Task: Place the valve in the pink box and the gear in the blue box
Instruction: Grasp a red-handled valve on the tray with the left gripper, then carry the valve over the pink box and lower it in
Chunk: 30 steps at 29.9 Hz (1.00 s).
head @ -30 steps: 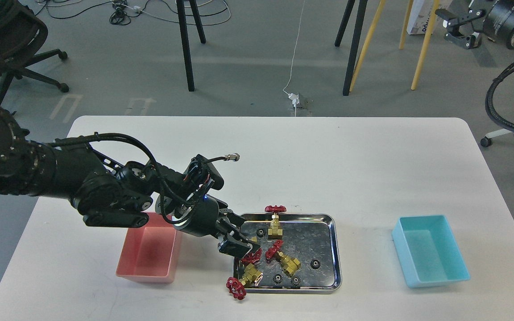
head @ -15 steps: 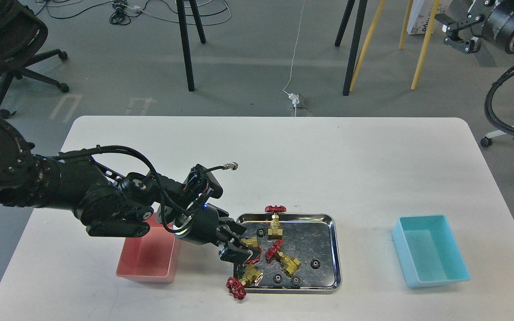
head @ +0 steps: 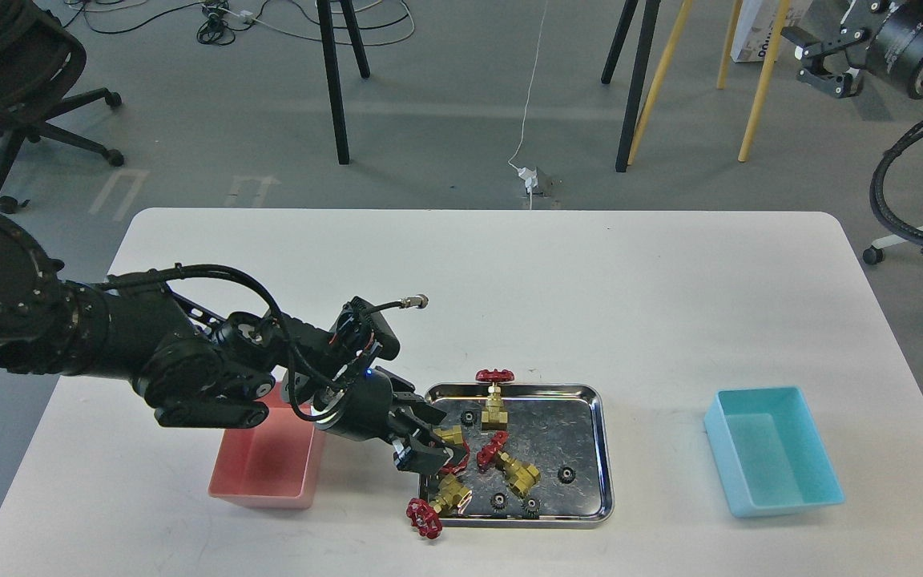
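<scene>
My left gripper (head: 433,454) hangs over the left end of the steel tray (head: 602,449) and is closing around a valve (head: 452,436); its brass body and part of its red handwheel show between the fingers. Three more valves are at the tray: one upright at the back (head: 495,403), one in the middle (head: 512,468), and one at the front left (head: 437,506) with its wheel over the rim. Black gears (head: 566,474) lie scattered in the tray. The pink box (head: 269,461) stands empty left of the tray, partly under my arm. The blue box (head: 774,449) stands empty at the right. My right gripper (head: 822,60) is raised at the top right, open and empty.
The white table's front edge is out of view. Beyond the table's far edge are chair legs, stand legs and cables on the floor. A black hose loops at the right edge.
My left gripper has come down slightly and is closing around the valve, so the valve's brass body now shows. The right gripper has shifted a little.
</scene>
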Each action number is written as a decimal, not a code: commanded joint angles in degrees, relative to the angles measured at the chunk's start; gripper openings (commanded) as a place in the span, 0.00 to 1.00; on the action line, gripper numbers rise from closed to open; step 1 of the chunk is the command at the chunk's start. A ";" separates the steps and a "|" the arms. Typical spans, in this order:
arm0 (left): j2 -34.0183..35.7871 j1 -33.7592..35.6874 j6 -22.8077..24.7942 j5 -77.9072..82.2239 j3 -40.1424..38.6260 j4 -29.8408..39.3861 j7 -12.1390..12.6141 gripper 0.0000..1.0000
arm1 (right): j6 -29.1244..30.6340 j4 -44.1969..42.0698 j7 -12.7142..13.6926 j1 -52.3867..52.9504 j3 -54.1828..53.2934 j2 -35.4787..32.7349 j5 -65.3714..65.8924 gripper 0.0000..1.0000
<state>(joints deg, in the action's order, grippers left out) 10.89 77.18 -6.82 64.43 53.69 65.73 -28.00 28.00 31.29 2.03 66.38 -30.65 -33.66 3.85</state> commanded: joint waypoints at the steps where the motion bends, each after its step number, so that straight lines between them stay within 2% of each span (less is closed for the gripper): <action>1: -0.08 -0.01 -0.04 0.08 0.01 0.01 0.00 0.58 | 0.00 0.00 -0.10 -0.20 -0.02 0.00 0.02 1.00; 10: 0.01 -0.45 -0.04 1.23 0.01 0.01 0.00 0.36 | 0.00 0.00 -0.27 -0.64 -0.02 0.00 0.02 1.00; 20: 0.18 -0.63 -0.65 1.23 -0.08 0.01 0.00 0.19 | 0.00 0.00 -0.27 -0.72 -0.02 0.00 0.02 1.00; 26: 1.06 -0.19 -2.41 1.23 0.01 0.01 0.00 0.13 | 0.00 0.00 -0.27 -1.16 -1.07 0.00 0.02 1.00; 30: 4.13 1.30 -2.50 1.58 -0.77 0.19 0.00 0.12 | 0.00 0.00 -0.27 -1.16 -1.16 0.00 0.02 1.00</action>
<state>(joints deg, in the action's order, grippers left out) 12.88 77.24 -9.21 65.69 53.68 65.76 -28.00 28.00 31.29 1.75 65.27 -31.72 -33.66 3.79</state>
